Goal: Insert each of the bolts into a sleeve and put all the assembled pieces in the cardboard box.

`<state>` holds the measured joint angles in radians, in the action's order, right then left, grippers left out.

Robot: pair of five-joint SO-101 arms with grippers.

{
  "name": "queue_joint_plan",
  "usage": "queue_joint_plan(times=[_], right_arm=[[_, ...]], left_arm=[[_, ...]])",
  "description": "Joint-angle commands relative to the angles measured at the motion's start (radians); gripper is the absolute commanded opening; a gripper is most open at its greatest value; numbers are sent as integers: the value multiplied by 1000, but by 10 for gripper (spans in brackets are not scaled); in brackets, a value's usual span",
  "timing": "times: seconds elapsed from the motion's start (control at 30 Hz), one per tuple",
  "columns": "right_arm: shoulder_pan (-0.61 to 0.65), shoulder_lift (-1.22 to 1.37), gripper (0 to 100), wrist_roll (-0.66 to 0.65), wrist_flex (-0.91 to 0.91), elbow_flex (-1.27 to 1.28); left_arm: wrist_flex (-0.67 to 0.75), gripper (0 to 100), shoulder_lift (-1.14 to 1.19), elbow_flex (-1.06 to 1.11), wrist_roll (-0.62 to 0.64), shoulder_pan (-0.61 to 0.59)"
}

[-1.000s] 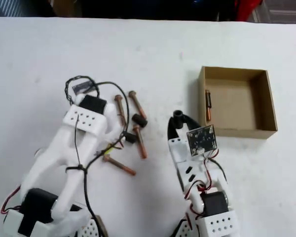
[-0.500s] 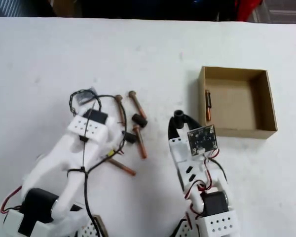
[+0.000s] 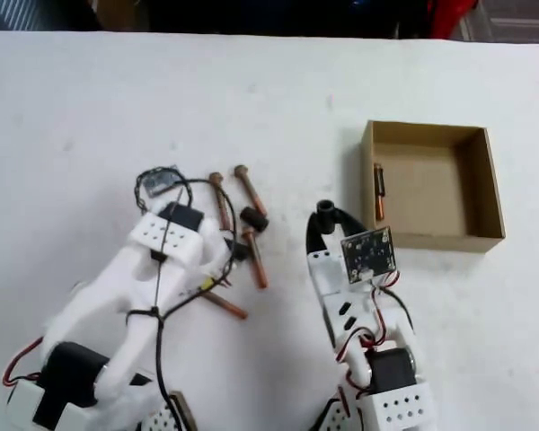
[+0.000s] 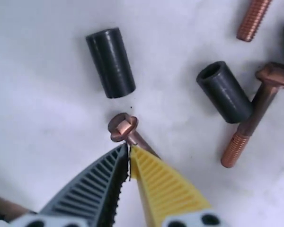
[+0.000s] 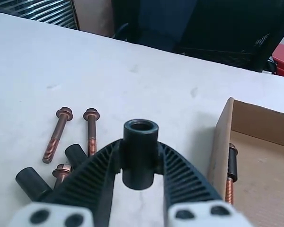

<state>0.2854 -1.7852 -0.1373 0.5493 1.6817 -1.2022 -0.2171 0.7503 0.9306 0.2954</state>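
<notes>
My left gripper [image 4: 128, 152] has its grey and yellow fingers shut, with nothing between them, above a copper bolt [image 4: 123, 127] lying on the table, just behind its flanged head. In the high view this bolt [image 3: 229, 307] lies nearest the front, and the left gripper [image 3: 204, 285] sits at its head end under the arm. Two black sleeves [image 4: 110, 62] [image 4: 225, 91] lie beyond it. My right gripper [image 5: 140, 161] is shut on an upright black sleeve [image 5: 140, 142], its bore facing up, left of the cardboard box [image 3: 481, 193]. One assembled bolt and sleeve [image 3: 378, 191] lies inside the box along its left wall.
Four loose bolts [image 3: 218, 199] [image 3: 250, 189] [image 3: 255, 256] and two loose sleeves [image 3: 254, 218] [image 3: 237, 250] are clustered between the arms. The left arm's black cable [image 3: 157, 184] loops above that cluster. The far strip of the white table [image 3: 251, 90] is bare.
The left arm's wrist has slid toward the front and right, over the loose bolts and sleeves. The right arm and its sleeve have stayed still.
</notes>
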Motion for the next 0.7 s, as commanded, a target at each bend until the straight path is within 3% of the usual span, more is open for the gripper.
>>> queue_joint_plan(times=[0.0, 0.17, 0.43, 0.67], right_arm=[[-13, -15, 17, 5, -4, 9], [-13, -15, 17, 5, -4, 9], [-13, -15, 17, 5, -4, 9], [-13, -15, 17, 3, -4, 9]], left_arm=[[-15, 50, -5, -9, 8, 33], [-25, 71, -1, 9, 9, 39], [-31, 357, -1, 28, 9, 39], [-23, 365, -1, 52, 9, 39]])
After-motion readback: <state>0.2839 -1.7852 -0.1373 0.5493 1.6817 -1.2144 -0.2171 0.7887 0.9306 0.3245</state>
